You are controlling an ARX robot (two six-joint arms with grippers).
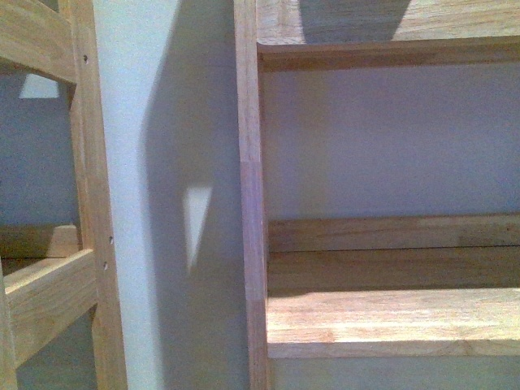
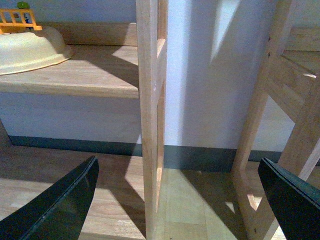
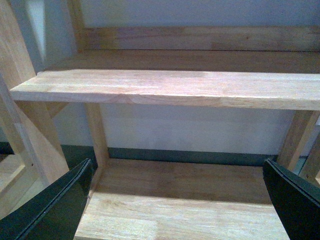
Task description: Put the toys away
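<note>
Pale wooden shelving stands against a plain white wall (image 1: 171, 162), sunlight cutting hard-edged shadows across it. In the front view a smooth, light-grained shelf board (image 1: 390, 321) runs out to the right of an upright post (image 1: 252, 203), and a second shelf frame (image 1: 81, 162) stands to the left; neither arm shows there.

The left gripper (image 2: 177, 200) is spread wide and holds nothing, its dark glossy fingers (image 2: 60, 205) either side of a slim wooden upright (image 2: 150, 115). Beyond it lie a wood-plank floor (image 2: 185, 205) and a dark baseboard (image 2: 200, 157). Off to one side, on a shelf, sits a cream, rounded bowl-like thing (image 2: 27, 50) with an orange plastic piece (image 2: 17, 19) on top of it.

The right gripper (image 3: 177, 200) is likewise spread and empty, facing two bare shelf boards (image 3: 175, 87), well apart from them.

The plush toy appears in none of the views.
</note>
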